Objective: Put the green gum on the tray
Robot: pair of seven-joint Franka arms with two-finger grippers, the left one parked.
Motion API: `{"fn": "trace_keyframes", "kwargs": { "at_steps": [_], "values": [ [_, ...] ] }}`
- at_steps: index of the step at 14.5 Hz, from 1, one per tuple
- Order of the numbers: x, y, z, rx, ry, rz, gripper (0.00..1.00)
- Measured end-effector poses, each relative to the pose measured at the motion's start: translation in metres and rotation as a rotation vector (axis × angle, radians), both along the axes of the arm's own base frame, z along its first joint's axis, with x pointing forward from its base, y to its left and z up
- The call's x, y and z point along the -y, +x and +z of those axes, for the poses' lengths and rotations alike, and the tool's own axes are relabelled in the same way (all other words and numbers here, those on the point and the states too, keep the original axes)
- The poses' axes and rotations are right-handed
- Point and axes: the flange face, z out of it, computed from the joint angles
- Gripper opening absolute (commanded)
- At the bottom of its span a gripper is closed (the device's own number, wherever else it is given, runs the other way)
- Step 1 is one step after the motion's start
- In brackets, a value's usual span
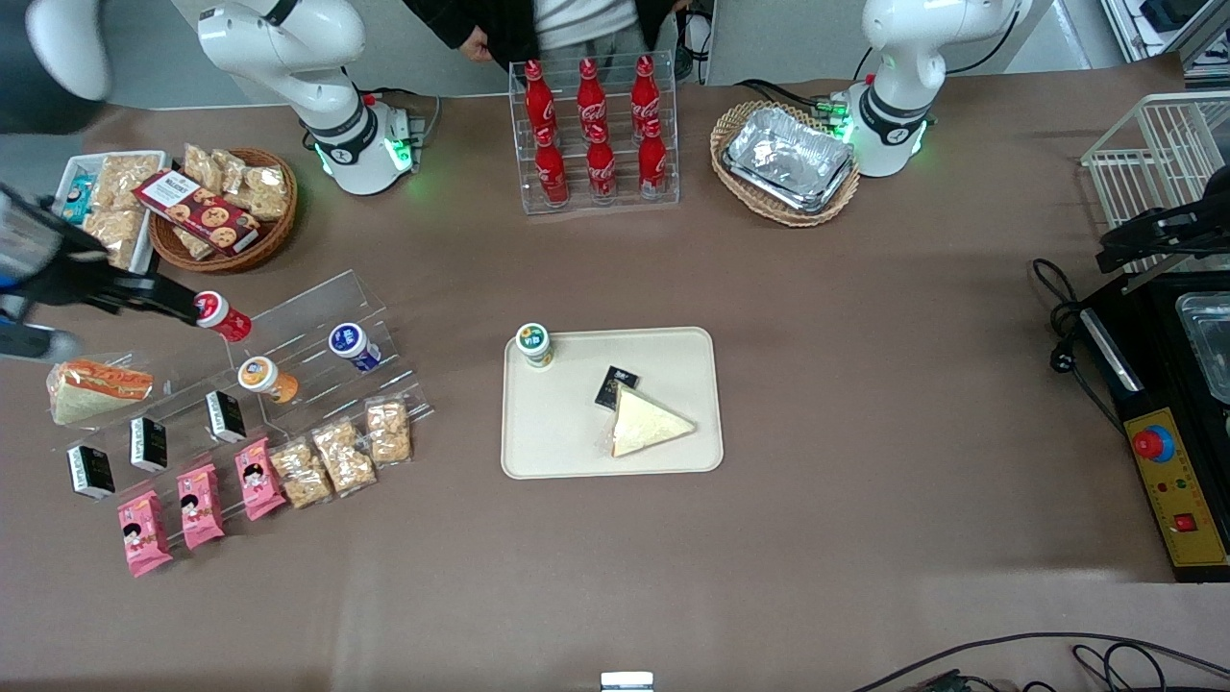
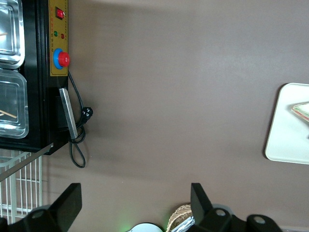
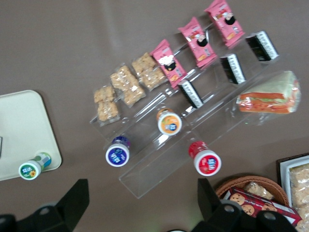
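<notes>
From the front, the green gum (image 1: 534, 345) stands upright on the cream tray (image 1: 538, 423), at the corner nearest the working arm's end and farthest from the camera. On the same tray lie a small black packet (image 1: 615, 386) and a wrapped triangular sandwich (image 1: 649, 424), touching each other, both apart from the gum. The gripper (image 1: 144, 294) hangs at the working arm's end of the table, above the clear acrylic display stand (image 1: 317, 308), high above the red-lidded bottle (image 1: 221, 315).

In the right wrist view, the gripper's two fingers (image 3: 77, 200) are spread wide with nothing between them. The green gum (image 3: 34, 166) sits just inside the tray's (image 3: 24, 130) rounded corner. The blue-lidded bottle (image 3: 118, 152), orange-lidded bottle (image 3: 169, 121) and red-lidded bottle (image 3: 205, 158) rest on the stand's steps.

The left wrist view shows only one end of the tray (image 2: 285, 125) on the brown tabletop (image 2: 169, 96).
</notes>
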Motion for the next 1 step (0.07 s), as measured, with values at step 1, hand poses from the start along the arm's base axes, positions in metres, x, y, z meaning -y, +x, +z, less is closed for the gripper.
{"fn": "trace_keyframes", "kwargs": {
  "at_steps": [1],
  "values": [
    [0.0117,-0.0047,0.0076,0.009,0.001,-0.014,1.0]
  ]
}}
